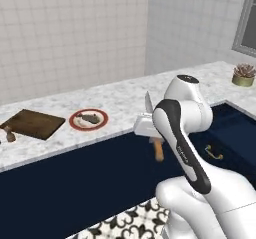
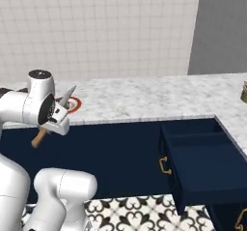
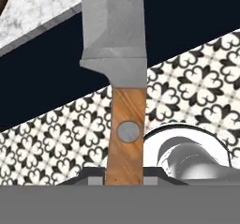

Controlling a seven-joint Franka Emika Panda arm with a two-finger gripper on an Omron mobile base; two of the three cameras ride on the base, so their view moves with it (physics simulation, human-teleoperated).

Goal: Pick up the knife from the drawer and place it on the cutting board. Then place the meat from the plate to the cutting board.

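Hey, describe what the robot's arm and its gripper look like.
The arm is glossy white with rounded, bulbous links, dark grey to black bands along the joints and a black round cap on top. The gripper is a boxy pale grey block. No cables or readable markings show.

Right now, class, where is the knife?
The knife is held in the gripper, in the air before the navy cabinets, right of the plate; the drawer hangs open.

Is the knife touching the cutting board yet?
Apart. The left base view shows the knife held in the hand above the drawer fronts, far from the cutting board.
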